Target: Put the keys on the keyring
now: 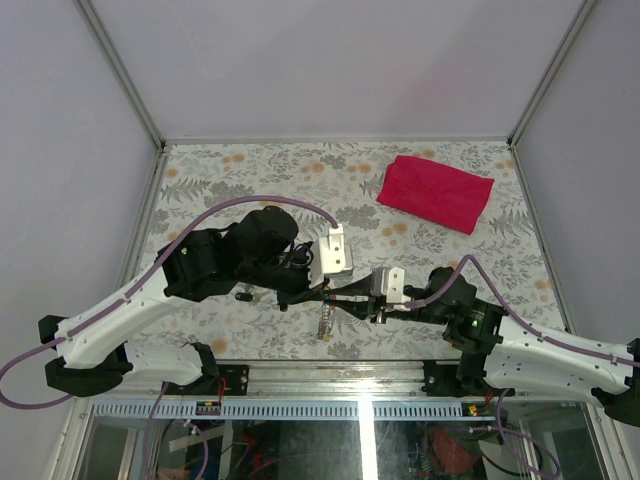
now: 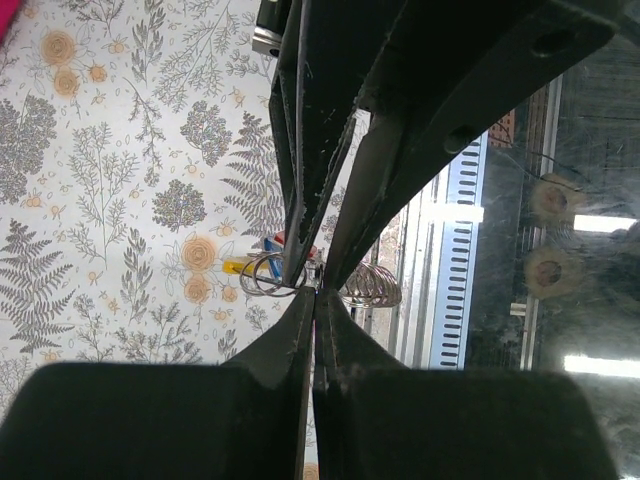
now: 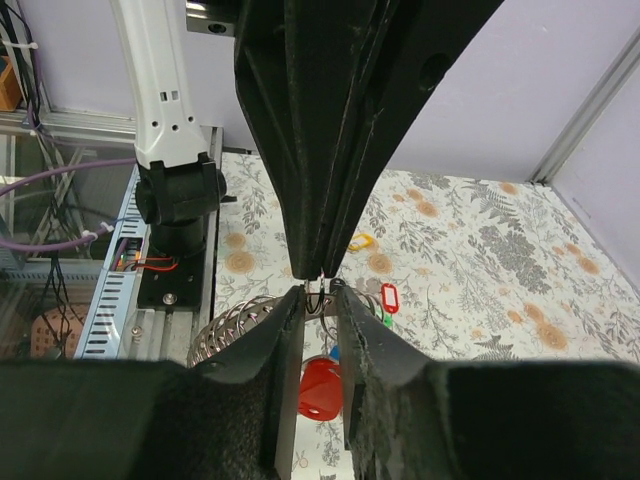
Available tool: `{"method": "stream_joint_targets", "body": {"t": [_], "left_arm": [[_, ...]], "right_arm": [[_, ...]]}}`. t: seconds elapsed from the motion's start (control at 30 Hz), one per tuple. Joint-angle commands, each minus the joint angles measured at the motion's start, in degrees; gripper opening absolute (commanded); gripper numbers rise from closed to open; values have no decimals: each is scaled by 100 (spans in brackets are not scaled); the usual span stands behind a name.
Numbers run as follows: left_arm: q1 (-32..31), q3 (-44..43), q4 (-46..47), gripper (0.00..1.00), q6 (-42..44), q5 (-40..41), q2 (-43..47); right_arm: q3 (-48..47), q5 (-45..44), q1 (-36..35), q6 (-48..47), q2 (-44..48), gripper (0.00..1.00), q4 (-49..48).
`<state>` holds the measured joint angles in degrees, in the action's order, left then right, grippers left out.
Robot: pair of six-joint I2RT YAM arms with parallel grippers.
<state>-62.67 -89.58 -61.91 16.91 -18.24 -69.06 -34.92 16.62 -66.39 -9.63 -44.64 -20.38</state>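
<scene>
Top view: the left gripper (image 1: 325,291) and right gripper (image 1: 352,298) meet tip to tip at the near edge of the table (image 1: 200,190), directly above a hanging wire coil (image 1: 325,322). A red cloth (image 1: 435,192) lies well apart from the coil, toward the far right corner.

Left wrist view: the left gripper's fingers are clenched tight together just left of the coil; what they pinch is hidden. The keyring (image 2: 265,272), silvery loops bundled with yellow and blue tags, hangs further left of the coil, against one right fingertip.

Right wrist view: the right gripper's fingers are closed to a narrow slit and appear to be grasping a thin silvery wire of the keyring, just right of the coil. A red tag (image 3: 320,390) dangles beneath. A red-framed tag hangs with the keyring, further right of the coil.

The likely risk is that the thin wire slips from either pinch if the arms pull apart unevenly, dropping the bundle. The dangling coil could also snag a finger.
</scene>
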Motion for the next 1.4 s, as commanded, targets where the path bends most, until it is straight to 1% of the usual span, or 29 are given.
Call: {"method": "stream_joint_targets", "body": {"t": [0.0,0.07,0.1,0.13,0.17,0.2,0.27,0.33,0.43,0.53,0.7,0.77,0.87,1.03,1.17,1.23,1.37], "left_arm": [[-38,-174,55,0,129,-176,46],[-40,-165,56,0,142,-182,54],[-42,-165,56,0,153,-190,58],[-40,-169,48,0,159,-194,63],[-35,-177,58,0,165,-197,62],[-34,-174,66,0,174,-204,75],[-43,-153,135,2,164,-214,127],[-40,-47,383,11,106,-236,297],[-37,324,1091,26,-162,-297,802],[-39,838,1955,32,-509,-409,1329],[-42,1771,3236,33,-1136,-445,2006],[-35,1999,3564,33,-1319,-444,2175],[-39,2204,3884,33,-1462,-450,2321],[-42,2200,3887,32,-1440,-478,2330],[-38,2195,3923,32,-1433,-626,2317],[-41,2199,3932,32,-1429,-669,2305],[-42,2242,3986,32,-1516,-669,2334]], "right_arm": [[-299,32,-39,45,-36,24,-588],[-296,30,-35,60,-54,21,-615],[-303,34,-34,66,-62,17,-616],[-305,34,-32,66,-71,12,-608],[-305,42,-32,62,-83,5,-607],[-307,43,-32,65,-93,0,-604],[-306,62,-39,64,-76,0,-580],[-299,88,-33,101,-32,0,-632],[-259,173,-35,238,35,0,-864],[-147,278,-32,470,102,0,-1299],[174,393,-39,910,181,0,-2437],[303,423,-32,1070,170,0,-2863],[415,492,-32,1195,140,0,-3210],[488,599,-32,1192,133,0,-3489],[586,627,-34,951,235,0,-3654],[497,726,-43,654,294,0,-3517],[233,982,-36,-84,410,1,-2841]]}}
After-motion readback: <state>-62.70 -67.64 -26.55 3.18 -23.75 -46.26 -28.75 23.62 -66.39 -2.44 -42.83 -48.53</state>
